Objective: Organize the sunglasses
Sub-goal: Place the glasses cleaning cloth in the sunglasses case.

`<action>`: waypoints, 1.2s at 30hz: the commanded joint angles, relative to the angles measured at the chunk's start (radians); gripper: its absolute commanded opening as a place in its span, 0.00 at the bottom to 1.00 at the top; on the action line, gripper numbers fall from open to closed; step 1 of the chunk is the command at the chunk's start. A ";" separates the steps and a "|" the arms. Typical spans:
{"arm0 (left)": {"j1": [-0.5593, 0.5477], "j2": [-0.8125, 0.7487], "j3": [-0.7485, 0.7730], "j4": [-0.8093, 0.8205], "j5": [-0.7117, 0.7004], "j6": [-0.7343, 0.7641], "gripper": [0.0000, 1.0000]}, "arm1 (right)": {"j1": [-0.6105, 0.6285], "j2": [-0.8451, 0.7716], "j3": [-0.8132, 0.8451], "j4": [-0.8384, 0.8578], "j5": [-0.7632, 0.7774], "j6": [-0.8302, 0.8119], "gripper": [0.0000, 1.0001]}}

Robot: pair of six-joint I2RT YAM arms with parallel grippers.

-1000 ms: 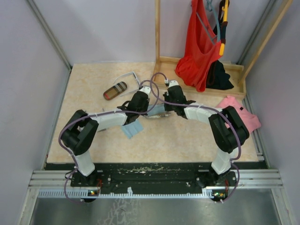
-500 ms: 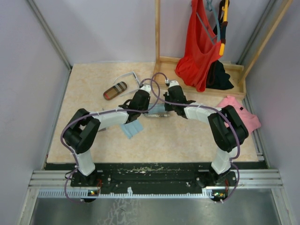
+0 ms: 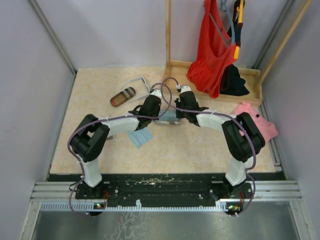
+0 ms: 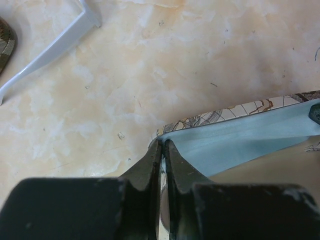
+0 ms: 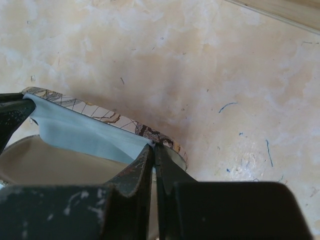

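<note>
A light blue cloth (image 3: 168, 116) is stretched between my two grippers over an open grey-patterned case (image 4: 235, 107). My left gripper (image 4: 162, 143) is shut on the cloth's left corner (image 4: 235, 140). My right gripper (image 5: 154, 146) is shut on its right corner (image 5: 85, 135), above the case's patterned rim (image 5: 102, 113). In the top view the left gripper (image 3: 159, 117) and right gripper (image 3: 176, 118) face each other at mid-table. The white-framed sunglasses (image 3: 135, 82) lie open behind the left arm; one arm of them shows in the left wrist view (image 4: 55, 46). The dark wire-framed pair is out of view.
A brown-striped case (image 3: 122, 96) lies left of the white sunglasses. A second light blue cloth (image 3: 140, 136) lies under the left forearm. A wooden rack (image 3: 216, 90) with a red garment (image 3: 212, 47) stands at the back right. A pink cloth (image 3: 260, 122) lies at the right edge.
The left arm's elbow and gripper have shifted slightly right and away, toward the case. The right arm and the cloth have hardly moved.
</note>
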 commanded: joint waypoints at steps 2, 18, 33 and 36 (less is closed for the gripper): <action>0.008 0.010 0.029 -0.013 -0.034 0.000 0.16 | -0.017 0.006 0.006 0.043 0.013 -0.003 0.09; 0.007 -0.010 0.013 -0.011 -0.033 -0.001 0.33 | -0.016 -0.058 -0.025 0.035 0.006 -0.003 0.25; 0.006 -0.062 -0.020 0.005 -0.002 -0.013 0.42 | -0.017 -0.177 -0.074 0.015 -0.001 -0.009 0.35; 0.006 -0.084 -0.026 -0.002 -0.004 -0.023 0.42 | -0.017 -0.195 -0.082 0.012 0.022 -0.014 0.36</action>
